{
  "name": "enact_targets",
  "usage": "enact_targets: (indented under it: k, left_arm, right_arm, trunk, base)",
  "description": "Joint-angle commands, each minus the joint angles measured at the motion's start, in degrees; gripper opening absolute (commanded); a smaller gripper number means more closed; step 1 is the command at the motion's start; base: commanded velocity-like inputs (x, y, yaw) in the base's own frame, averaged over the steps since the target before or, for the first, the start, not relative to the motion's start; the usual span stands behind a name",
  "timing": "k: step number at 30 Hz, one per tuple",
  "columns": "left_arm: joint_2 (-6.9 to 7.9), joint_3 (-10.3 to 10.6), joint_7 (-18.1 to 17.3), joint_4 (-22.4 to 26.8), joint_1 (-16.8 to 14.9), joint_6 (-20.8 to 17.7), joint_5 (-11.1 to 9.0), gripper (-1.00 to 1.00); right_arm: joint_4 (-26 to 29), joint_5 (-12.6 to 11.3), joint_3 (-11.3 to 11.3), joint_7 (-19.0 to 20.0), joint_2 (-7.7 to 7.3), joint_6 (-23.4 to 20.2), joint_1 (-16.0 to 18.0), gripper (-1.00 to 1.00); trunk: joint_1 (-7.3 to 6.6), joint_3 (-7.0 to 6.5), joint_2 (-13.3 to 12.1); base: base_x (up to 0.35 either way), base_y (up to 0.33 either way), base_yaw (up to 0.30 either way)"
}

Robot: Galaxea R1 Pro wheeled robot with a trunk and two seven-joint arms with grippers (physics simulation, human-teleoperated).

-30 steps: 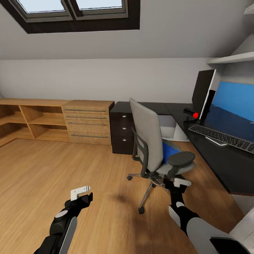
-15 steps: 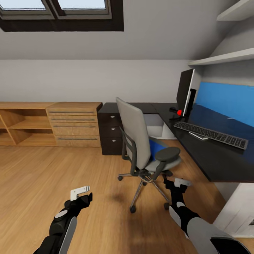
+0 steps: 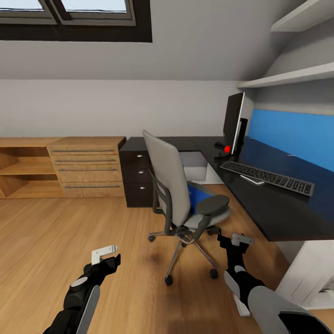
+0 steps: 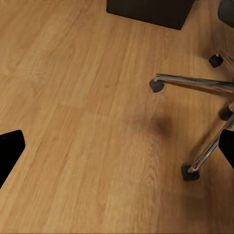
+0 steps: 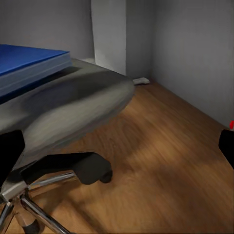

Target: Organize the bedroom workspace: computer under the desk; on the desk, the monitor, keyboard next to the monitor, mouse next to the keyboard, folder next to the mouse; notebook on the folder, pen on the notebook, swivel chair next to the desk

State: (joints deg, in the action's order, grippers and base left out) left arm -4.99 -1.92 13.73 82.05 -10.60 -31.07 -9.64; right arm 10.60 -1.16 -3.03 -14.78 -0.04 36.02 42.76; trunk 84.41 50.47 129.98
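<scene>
Grey upholstered swivel chair stands just beside the glossy black L-shaped bench, bright blue flat folder on its seat. Black-screened monitor and slim dark keyboard rest on the bench. Left tool and right tool hover above the wood floor, both spread, empty.

Grey swivel chair mid-frame holds the bright blue folder; black keyboard and upright monitor sit on the glossy black desk, right.
</scene>
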Motion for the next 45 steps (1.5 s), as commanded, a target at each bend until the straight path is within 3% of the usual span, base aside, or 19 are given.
enact_targets:
  k: [1,16,30,45]
  left_arm:
    - [-0.02,-0.1,0.4,0.1,0.0,-0.2,-0.6,1.0]
    - [-0.02,0.0,0.4,-0.2,0.0,-0.3,-0.6,1.0]
    - [-0.02,0.0,0.3,-0.4,0.0,-0.3,-0.6,1.0]
    - [0.16,-0.1,0.4,-0.3,0.0,-0.3,-0.5,1.0]
  right_arm:
    - [0.0,-0.1,-0.2,0.1,-0.02,0.4,0.0,1.0]
    - [0.0,-0.2,-0.2,0.2,-0.13,0.7,0.0,1.0]
    - [-0.1,-0.2,-0.1,0.2,0.07,0.7,0.0,1.0]
    - [-0.2,0.0,-0.1,0.2,0.42,0.7,0.0,1.0]
  trunk:
    - [0.02,0.06,0.0]
    - [0.02,0.05,0.0]
    - [0.02,0.05,0.0]
    - [0.02,-0.53,0.0]
  base:
    - [0.243,0.0,-0.004]
    - [0.186,0.0,-0.001]
    - [0.017,0.0,0.005]
    - [0.0,0.0,0.218]
